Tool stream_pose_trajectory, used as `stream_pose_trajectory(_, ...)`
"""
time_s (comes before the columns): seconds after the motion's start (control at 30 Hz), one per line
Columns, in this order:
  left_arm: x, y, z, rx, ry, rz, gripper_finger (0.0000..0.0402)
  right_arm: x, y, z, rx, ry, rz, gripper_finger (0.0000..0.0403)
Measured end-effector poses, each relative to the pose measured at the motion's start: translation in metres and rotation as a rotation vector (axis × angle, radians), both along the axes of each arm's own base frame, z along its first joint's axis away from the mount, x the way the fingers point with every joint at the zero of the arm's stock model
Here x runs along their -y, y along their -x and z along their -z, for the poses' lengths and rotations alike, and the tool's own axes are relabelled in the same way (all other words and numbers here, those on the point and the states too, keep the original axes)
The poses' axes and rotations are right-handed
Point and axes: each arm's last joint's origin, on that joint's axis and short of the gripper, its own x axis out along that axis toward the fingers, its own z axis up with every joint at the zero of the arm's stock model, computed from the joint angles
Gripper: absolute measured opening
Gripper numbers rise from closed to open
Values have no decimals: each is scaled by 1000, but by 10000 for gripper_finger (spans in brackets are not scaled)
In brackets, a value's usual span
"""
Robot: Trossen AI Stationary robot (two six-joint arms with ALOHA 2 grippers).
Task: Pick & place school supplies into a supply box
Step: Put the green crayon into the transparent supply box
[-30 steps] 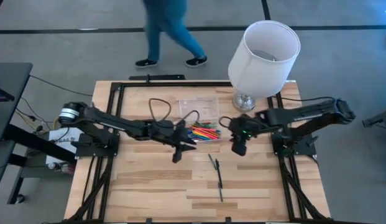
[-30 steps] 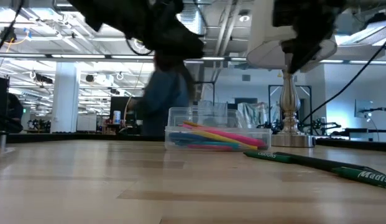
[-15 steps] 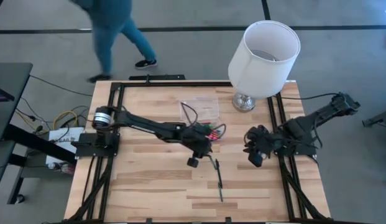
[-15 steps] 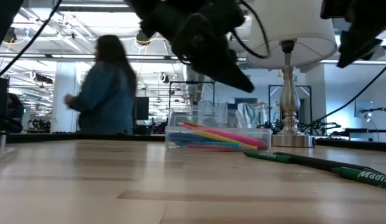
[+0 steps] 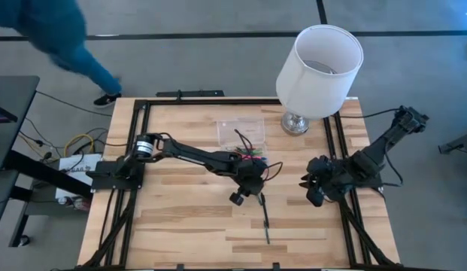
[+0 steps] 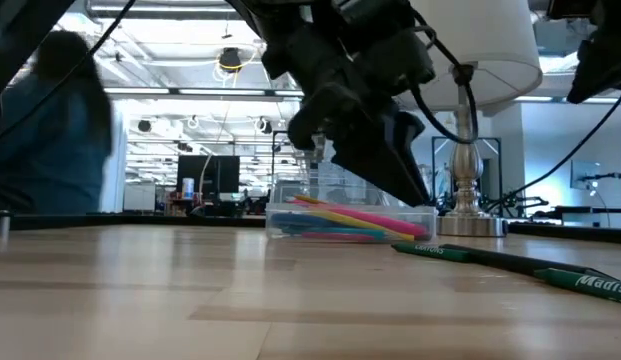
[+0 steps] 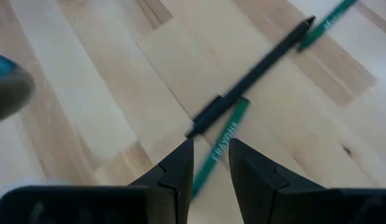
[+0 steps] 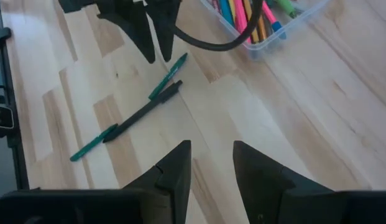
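The clear supply box [image 5: 241,134] sits at the table's far middle and holds several coloured pens [image 8: 248,15]. Nearer the front edge, a black pen [image 7: 252,73] lies on the wood with a green pen at each end [image 7: 220,146] [image 8: 93,144]. My left gripper [image 7: 211,163] hovers open just above the far green pen; that pen's end shows in the narrow gap between the fingertips, untouched. In the low view its fingers [image 6: 410,190] point slanting down, clear of the table. My right gripper [image 8: 211,163] stands open and holds nothing, over the table's right side [image 5: 313,192].
A large white lampshade [image 5: 320,60] on a chrome base [image 5: 295,123] stands at the far right, close to the box. Black frame rails [image 5: 342,173] run along both table sides. A person in blue [image 5: 60,38] moves past beyond the far left corner.
My left gripper has swung from over the supply box toward the near edge and down, rolling as it went, and now hangs over the loose pens. My right gripper has drawn back toward the table's right edge. The person has walked left behind the table.
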Motion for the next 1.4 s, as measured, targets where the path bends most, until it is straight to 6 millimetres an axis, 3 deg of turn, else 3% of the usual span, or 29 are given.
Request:
stream_pose_trajectory(0.23,2,-6,16,-33,-16,13,95,-6,8,2,-21,-26,8,111)
stream_pose_trajectory(0.57,6,-5,18,-12,-69,91,95,-7,11,2,-27,-25,17,111)
stream_pose_trajectory(0.9,7,-11,40,-38,-44,64,95,-8,11,2,-9,-24,30,111)
stream_pose_trajectory(1.4,10,-3,43,-206,29,-141,92,-7,11,2,3,-1,40,111)
